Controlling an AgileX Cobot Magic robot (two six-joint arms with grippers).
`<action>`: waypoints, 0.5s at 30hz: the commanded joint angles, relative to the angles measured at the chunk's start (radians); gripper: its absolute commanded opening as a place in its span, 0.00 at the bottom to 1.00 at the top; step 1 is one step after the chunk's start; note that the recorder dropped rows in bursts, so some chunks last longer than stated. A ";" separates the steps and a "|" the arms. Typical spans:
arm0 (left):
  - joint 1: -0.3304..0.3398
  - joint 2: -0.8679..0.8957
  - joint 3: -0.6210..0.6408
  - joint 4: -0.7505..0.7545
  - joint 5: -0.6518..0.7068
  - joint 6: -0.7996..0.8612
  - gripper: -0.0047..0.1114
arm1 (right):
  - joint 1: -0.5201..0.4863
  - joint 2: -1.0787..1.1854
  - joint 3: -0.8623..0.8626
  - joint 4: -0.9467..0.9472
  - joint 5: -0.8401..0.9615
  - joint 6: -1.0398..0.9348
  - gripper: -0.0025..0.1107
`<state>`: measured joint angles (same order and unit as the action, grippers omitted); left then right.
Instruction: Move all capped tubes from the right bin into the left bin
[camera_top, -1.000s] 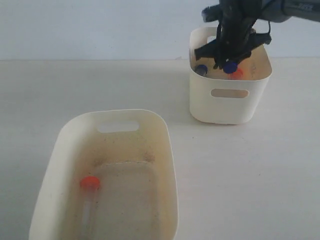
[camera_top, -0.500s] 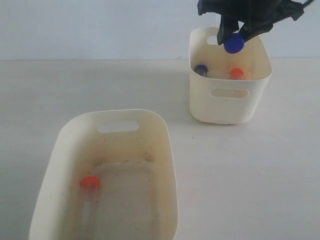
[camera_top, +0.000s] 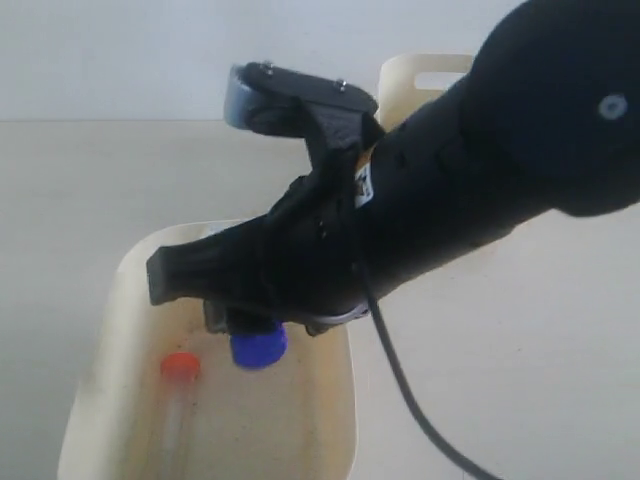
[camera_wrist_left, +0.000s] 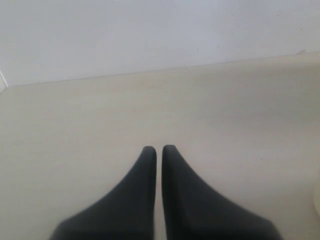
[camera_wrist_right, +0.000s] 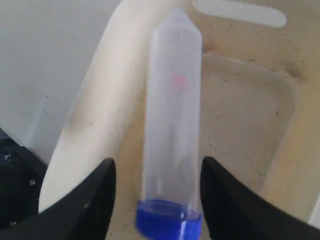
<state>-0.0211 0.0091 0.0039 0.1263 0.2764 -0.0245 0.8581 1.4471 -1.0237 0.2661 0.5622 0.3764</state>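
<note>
My right gripper reaches across and hangs over the left bin, a large cream tub with a speckled inside. Its jaws stand open. A blue-capped tube sits between the fingers with a gap on each side, and its blue cap shows just under the gripper. An orange-capped tube lies on the left bin's floor. Only the back rim of the right bin shows; the arm hides its inside. My left gripper is shut on nothing above bare table.
The right arm's black bulk covers the middle and right of the exterior view, with a cable hanging toward the front. The pale tabletop stretches to the left of the bins, and a light wall stands behind.
The right arm lifted the blue-capped tube out of the right bin and carried it left and forward over the left bin. Its jaws now stand apart from the tube.
</note>
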 joint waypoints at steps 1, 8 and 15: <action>0.001 -0.002 -0.004 -0.007 -0.015 -0.012 0.08 | 0.012 0.041 0.007 0.001 -0.029 0.040 0.52; 0.001 -0.002 -0.004 -0.007 -0.015 -0.012 0.08 | -0.103 0.029 -0.079 -0.013 -0.013 0.031 0.45; 0.001 -0.002 -0.004 -0.007 -0.015 -0.012 0.08 | -0.470 0.062 -0.238 -0.014 0.088 -0.116 0.39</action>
<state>-0.0211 0.0091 0.0039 0.1263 0.2764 -0.0245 0.5241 1.4934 -1.1993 0.2688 0.6116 0.3272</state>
